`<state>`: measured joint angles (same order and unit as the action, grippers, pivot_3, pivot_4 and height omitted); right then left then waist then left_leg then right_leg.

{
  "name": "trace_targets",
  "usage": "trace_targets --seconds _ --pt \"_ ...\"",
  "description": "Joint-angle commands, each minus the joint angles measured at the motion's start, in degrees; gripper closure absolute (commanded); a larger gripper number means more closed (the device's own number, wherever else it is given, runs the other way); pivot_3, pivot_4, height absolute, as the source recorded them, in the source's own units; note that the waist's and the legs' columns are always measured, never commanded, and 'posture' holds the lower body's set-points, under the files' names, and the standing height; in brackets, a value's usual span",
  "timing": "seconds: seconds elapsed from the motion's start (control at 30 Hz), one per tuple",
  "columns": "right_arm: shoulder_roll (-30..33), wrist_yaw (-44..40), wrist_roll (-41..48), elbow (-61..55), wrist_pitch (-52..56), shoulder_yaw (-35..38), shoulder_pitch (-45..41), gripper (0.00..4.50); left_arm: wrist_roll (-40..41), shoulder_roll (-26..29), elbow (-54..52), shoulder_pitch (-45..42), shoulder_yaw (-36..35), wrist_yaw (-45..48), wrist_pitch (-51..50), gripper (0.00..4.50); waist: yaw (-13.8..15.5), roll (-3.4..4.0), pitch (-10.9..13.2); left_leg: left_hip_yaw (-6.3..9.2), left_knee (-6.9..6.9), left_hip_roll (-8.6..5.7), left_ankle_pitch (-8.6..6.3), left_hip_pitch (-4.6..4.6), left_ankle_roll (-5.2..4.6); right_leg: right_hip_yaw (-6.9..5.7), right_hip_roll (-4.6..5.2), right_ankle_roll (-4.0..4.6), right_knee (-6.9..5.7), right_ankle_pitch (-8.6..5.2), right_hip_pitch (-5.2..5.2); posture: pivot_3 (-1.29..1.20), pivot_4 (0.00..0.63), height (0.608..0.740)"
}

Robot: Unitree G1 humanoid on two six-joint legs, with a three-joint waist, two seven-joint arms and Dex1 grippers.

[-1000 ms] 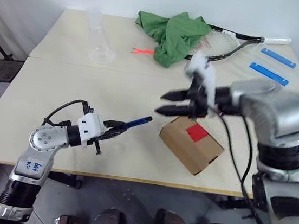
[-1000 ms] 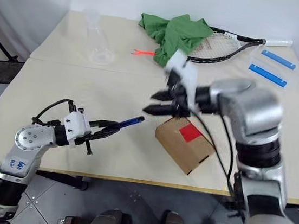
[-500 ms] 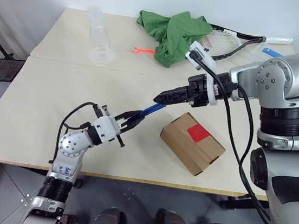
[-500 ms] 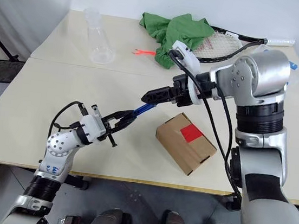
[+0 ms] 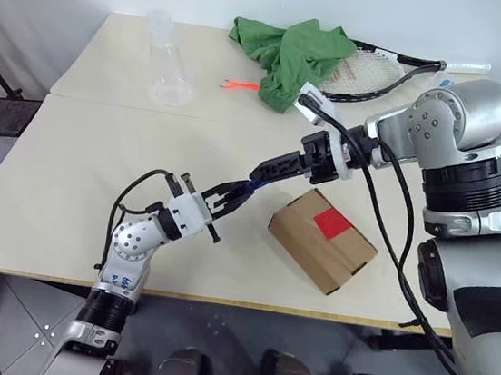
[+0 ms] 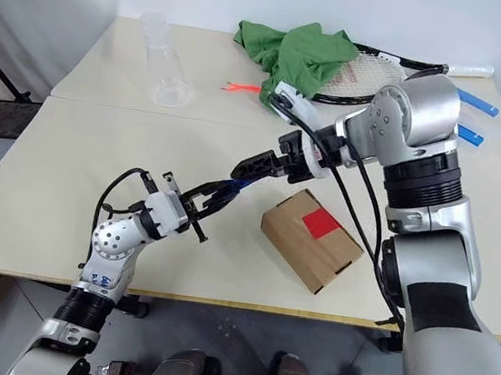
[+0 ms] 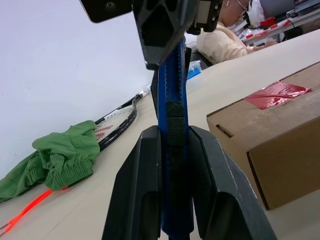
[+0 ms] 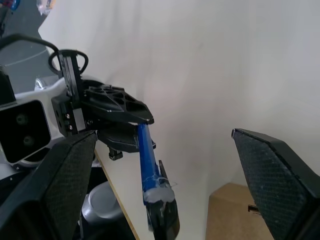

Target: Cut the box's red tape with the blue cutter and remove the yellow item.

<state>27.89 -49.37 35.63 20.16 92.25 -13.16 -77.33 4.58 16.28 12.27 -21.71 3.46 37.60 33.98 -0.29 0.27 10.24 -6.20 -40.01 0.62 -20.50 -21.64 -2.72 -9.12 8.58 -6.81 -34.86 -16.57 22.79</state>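
Handing the cutter from claw to claw

Left claw (image 5: 229, 201) is clamped on the slim, rigid, likely slippery blue cutter (image 5: 249, 185); right claw (image 8: 165, 165), fingers apart, straddles its tip. Best gripped mid-barrel. Box (image 5: 322, 240) sits just below the right claw.

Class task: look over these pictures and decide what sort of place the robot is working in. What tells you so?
Probably an indoor lab or test room, not a home. Two plain tables stand pushed together against a bare wall, with unrelated practice props on them: a racket, a green cloth and a clear flask. A person sits at a desk behind.
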Motion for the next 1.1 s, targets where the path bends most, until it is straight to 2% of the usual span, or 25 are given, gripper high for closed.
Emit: trace_targets --seconds 0.03,0.1,0.33,0.43,0.6,0.67,0.73,0.87,0.93,1.1 --pt "0.8 -1.2 1.6 -0.4 0.3 -1.1 -1.8 0.39 0.7 0.2 -0.8 -0.3 0.3 -0.5 1.3 4.07 0.0 0.0 0.0 0.0 0.0 0.0 0.0 0.0 0.0 0.0 0.0 0.0 0.0 0.0 0.0 0.0 0.15 0.74" --pt "1.0 -1.1 1.6 0.3 0.3 -1.7 -1.7 0.88 0.7 0.3 -1.0 -0.2 0.2 -0.4 1.2 4.07 0.0 0.0 0.0 0.0 0.0 0.0 0.0 0.0 0.0 0.0 0.0 0.0 0.01 0.0 0.0 0.0 0.15 0.74" --pt "1.1 -1.7 1.6 0.4 0.3 -2.3 -1.9 3.4 0.7 0.4 -1.0 -0.4 0.1 -0.7 1.0 4.07 0.0 0.0 0.0 0.01 0.0 0.0 0.0 -0.01 0.0 -0.01 0.0 0.0 0.02 0.0 0.0 0.0 0.15 0.74" --pt "0.9 -1.7 1.9 0.3 0.3 -2.2 -2.0 4.35 0.7 0.5 -1.2 -0.4 0.1 -0.8 0.9 4.07 0.0 0.0 0.0 0.02 0.0 0.0 0.0 -0.02 0.0 -0.01 0.0 0.0 0.02 0.0 0.0 0.0 0.15 0.74" --pt "0.8 -1.5 3.5 0.0 0.3 -1.0 -2.7 4.33 0.9 0.2 -2.3 -0.1 0.2 -1.3 -0.8 4.07 0.0 0.0 0.0 0.02 0.0 0.0 0.0 -0.02 0.0 -0.01 0.0 0.0 0.03 0.0 0.0 0.0 0.15 0.74" --pt "1.0 -1.0 3.8 -0.6 0.3 -0.6 -2.4 4.33 3.3 0.3 -4.1 0.6 0.3 -0.3 -5.2 4.07 0.0 0.0 0.0 0.03 0.0 0.01 0.0 -0.02 0.0 -0.01 0.0 0.0 0.03 0.0 0.0 0.0 0.15 0.74" --pt "1.0 -0.1 3.7 -1.2 0.3 0.4 -2.2 4.33 5.6 0.1 -6.0 1.2 -0.2 -0.8 -11.0 3.32 0.0 0.0 0.0 0.03 0.0 0.01 0.0 -0.02 0.0 0.0 0.0 0.0 0.03 0.0 0.0 0.0 0.15 0.74" --pt "1.6 2.2 3.8 -1.9 0.3 3.6 -1.7 4.33 7.8 2.1 -12.4 3.0 -0.9 -0.2 -19.3 2.16 0.0 0.0 0.0 0.05 0.01 0.02 0.0 -0.03 0.0 -0.01 -0.01 0.0 0.05 0.0 0.0 0.0 0.15 0.74" --pt "2.0 3.1 3.9 -2.7 0.3 5.1 -1.3 4.33 13.5 4.2 -16.3 4.3 -2.2 2.5 -26.5 1.53 -0.1 0.0 0.0 0.07 0.01 0.02 0.0 -0.05 0.0 -0.02 -0.02 0.0 0.07 0.0 0.0 0.0 0.15 0.74" --pt "2.8 5.5 3.3 -3.7 0.3 9.0 -0.9 4.33 19.2 13.5 -21.7 10.0 -6.8 7.0 -37.2 0.02 -0.4 0.06 0.0 0.09 0.05 0.05 -0.01 -0.05 0.02 0.0 -0.05 0.0 0.11 0.0 0.01 0.0 0.15 0.74"
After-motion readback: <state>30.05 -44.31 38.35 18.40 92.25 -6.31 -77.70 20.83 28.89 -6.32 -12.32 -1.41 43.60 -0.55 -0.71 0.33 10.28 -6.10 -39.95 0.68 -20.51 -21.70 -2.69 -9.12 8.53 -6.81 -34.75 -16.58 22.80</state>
